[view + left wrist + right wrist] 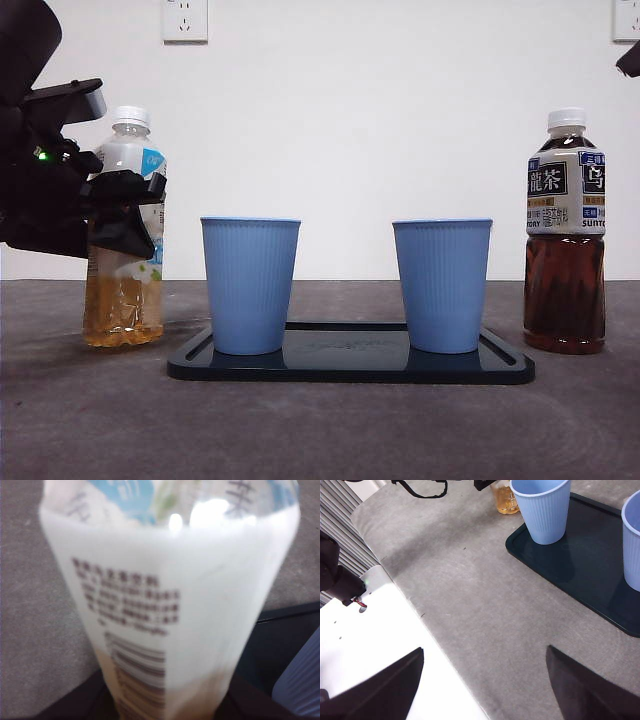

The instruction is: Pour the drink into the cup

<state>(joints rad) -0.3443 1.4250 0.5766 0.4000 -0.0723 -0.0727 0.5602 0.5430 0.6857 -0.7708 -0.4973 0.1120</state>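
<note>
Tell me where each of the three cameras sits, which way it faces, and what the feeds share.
Front view: low at table height, looking level across at two blue cups on a dark tray, a light tea bottle and a dark tea bottle; the left gripper is at the light bottle.
Left wrist view: pressed close to the light bottle's label; its jaws barely show.
Right wrist view: high, looking down at grey table; the right gripper is open.
Shared: tray, cups and light bottle appear in all three.
</note>
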